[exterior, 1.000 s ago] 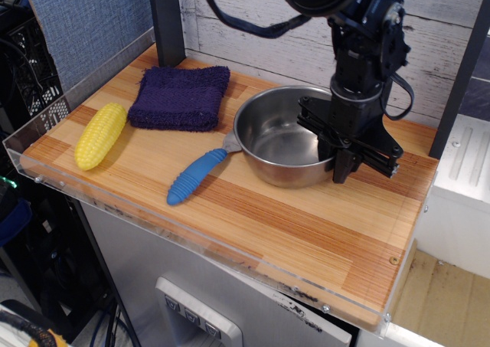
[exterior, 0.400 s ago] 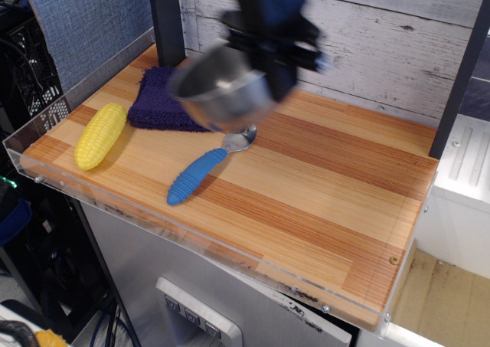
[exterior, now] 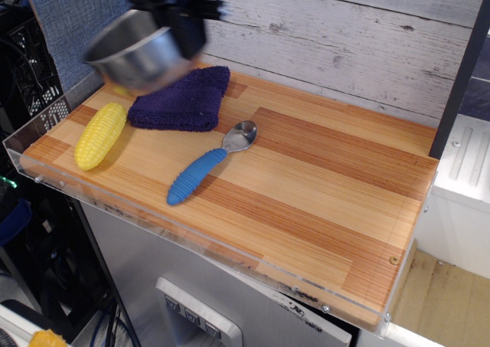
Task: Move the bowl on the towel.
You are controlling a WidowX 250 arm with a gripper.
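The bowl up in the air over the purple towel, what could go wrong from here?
1. The bowl hangs tilted and motion-blurred, gripped at one side by the hand, so it could slip or swing loose.
2. It sits toward the back-left edge of the towel, so lowering here might land it half off the cloth.
3. The toy corn lies close beside the towel, and a low, wide descent could knock it toward the table edge.

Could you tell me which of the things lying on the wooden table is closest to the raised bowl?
The purple towel; the bowl hangs over its far-left corner, while the corn and spoon lie nearer the front edge.
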